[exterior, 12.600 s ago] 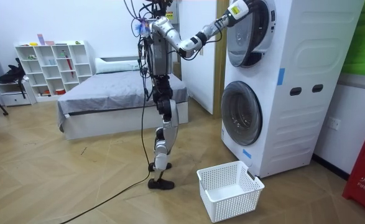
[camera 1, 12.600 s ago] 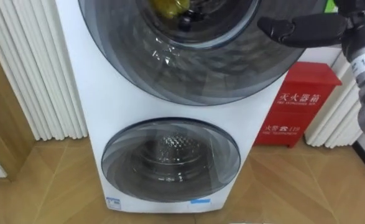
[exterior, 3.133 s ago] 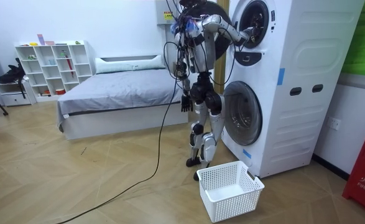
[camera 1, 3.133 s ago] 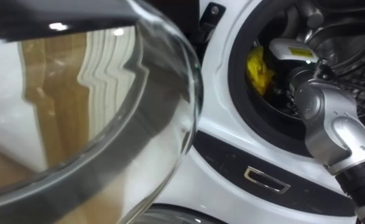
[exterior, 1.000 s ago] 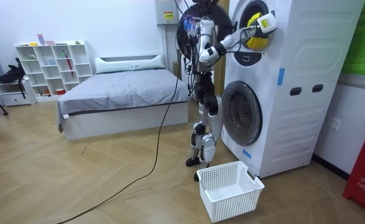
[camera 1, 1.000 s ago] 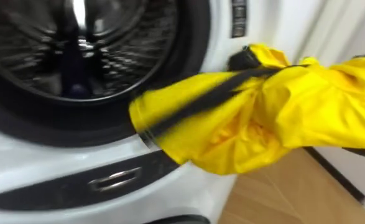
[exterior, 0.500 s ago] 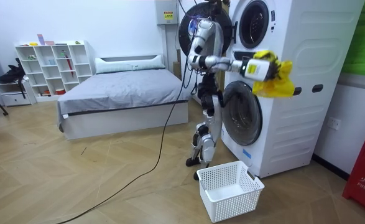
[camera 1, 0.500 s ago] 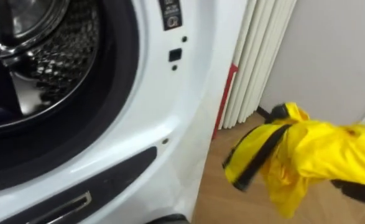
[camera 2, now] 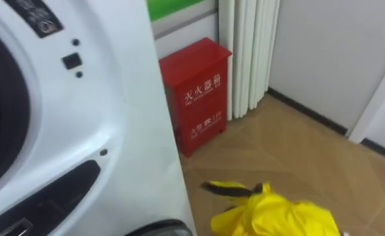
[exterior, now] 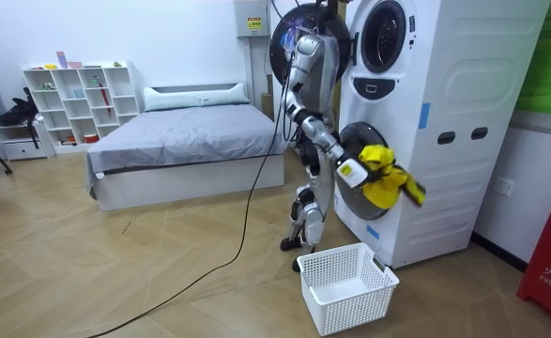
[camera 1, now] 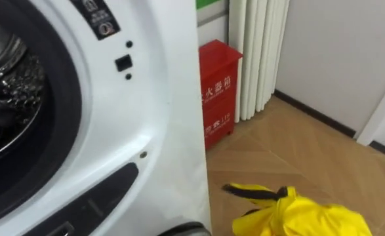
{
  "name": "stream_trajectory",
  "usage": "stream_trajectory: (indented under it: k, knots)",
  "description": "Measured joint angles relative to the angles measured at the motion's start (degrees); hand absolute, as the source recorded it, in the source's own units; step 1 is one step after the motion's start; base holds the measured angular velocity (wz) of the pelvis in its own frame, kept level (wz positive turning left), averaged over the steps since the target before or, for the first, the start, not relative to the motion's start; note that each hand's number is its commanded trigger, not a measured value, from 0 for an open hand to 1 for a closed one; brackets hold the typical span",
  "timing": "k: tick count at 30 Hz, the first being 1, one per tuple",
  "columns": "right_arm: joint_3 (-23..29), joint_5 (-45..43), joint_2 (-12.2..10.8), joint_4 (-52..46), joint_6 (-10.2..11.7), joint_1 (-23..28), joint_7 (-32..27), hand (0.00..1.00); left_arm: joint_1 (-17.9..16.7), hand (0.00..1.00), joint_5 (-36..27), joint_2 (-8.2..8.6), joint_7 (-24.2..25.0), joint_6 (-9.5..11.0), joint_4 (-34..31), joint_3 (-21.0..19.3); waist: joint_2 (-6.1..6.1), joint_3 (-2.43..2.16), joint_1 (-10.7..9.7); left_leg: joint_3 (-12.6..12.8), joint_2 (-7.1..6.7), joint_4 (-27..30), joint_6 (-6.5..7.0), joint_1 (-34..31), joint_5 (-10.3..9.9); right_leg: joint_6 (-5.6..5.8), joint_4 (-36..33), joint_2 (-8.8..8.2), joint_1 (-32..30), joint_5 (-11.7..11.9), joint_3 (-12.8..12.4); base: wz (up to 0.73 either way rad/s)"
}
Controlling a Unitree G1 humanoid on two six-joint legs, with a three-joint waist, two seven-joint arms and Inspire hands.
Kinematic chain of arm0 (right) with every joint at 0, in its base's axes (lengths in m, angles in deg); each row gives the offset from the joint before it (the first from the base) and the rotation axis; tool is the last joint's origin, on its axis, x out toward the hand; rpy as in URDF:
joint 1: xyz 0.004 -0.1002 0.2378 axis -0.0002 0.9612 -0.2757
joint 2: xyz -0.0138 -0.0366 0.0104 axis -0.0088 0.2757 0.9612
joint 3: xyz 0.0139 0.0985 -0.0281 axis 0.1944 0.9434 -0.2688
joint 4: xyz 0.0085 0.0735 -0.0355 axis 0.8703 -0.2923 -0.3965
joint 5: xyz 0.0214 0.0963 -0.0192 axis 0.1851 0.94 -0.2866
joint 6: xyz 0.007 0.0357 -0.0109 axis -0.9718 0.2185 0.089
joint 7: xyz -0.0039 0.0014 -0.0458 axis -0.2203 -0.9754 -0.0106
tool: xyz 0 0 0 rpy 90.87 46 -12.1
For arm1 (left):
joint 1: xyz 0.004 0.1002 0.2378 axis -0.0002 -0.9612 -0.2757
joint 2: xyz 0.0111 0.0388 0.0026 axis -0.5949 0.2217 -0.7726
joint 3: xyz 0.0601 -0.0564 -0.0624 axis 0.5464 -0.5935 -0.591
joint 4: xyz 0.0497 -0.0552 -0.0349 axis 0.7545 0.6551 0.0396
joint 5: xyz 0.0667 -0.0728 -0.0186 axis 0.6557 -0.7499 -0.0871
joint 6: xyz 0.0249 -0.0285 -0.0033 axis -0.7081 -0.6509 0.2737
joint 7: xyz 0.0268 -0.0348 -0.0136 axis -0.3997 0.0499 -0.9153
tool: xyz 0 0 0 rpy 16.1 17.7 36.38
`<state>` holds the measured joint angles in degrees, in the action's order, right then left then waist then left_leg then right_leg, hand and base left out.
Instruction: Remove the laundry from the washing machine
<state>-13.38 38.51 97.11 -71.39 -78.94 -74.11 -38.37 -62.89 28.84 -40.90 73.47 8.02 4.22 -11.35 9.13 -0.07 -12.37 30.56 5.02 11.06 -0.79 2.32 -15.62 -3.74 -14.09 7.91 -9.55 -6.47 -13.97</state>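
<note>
So, R hand (exterior: 353, 171) is closed on a bunched yellow garment (exterior: 384, 184), arm stretched out and down at about waist height. Garment's clear of the drum, hanging in the air in front of the lower door (exterior: 349, 203) of the stacked washing machine (exterior: 463, 113), w/ a black strip (camera 1: 254, 191) across its top edge. Directly below sits the white basket (exterior: 350, 305) on the wood floor. Upper door (exterior: 289, 42) stands swung open beside the robot's head, upper drum opening (exterior: 384, 36) uncovered. Robot stands upright at the machine's front, bed (exterior: 181, 141) behind it. Red box (camera 1: 218, 92) sits by the wall past the machine's side.
</note>
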Motion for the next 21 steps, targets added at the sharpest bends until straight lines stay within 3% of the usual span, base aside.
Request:
stream_trajectory:
  k: [9, 12, 15, 21]
  knots:
    - [0.2, 2.3, 0.1, 14.5, 6.0, -6.0, -7.1, 1.00, 1.3, 0.00, -6.5, 0.32, 0.1, 3.0, -0.1, 0.0, 2.01, 0.03, -0.1, -0.2, -0.64, 0.7, 0.32, -4.7, 1.0, -0.06, -2.4, -0.43, -5.5, -0.3, 0.1, -0.02]
    - [0.6, 5.9, 0.5, 18.8, 7.6, -8.7, -8.5, 1.00, 2.0, 0.00, -6.6, 0.68, 0.1, 4.0, -0.1, 0.0, 3.00, 0.53, -0.1, -0.9, -1.17, 0.7, 0.82, -6.5, 1.4, 0.02, -3.2, -0.95, -7.4, -0.3, 0.6, 0.09]
    - [0.7, 6.1, 0.6, 23.6, 9.1, -11.4, -8.7, 1.00, 3.0, 0.00, -6.6, 1.03, 0.3, 4.8, 0.3, 0.2, 3.91, 0.55, -0.2, -1.7, -1.65, 0.6, 1.09, -7.8, 1.9, 0.17, -3.9, -1.41, -8.9, -0.4, 1.1, 0.10]
    - [0.3, 6.2, 0.8, 29.9, 9.7, -14.6, -8.2, 1.00, 4.7, 0.00, -6.7, 1.50, 0.6, 5.4, 1.3, 1.2, 4.38, 0.74, -0.1, -3.4, -2.76, 0.6, 1.57, -10.5, 2.7, 0.33, -6.8, -2.23, -12.5, -1.4, 1.7, 0.09]
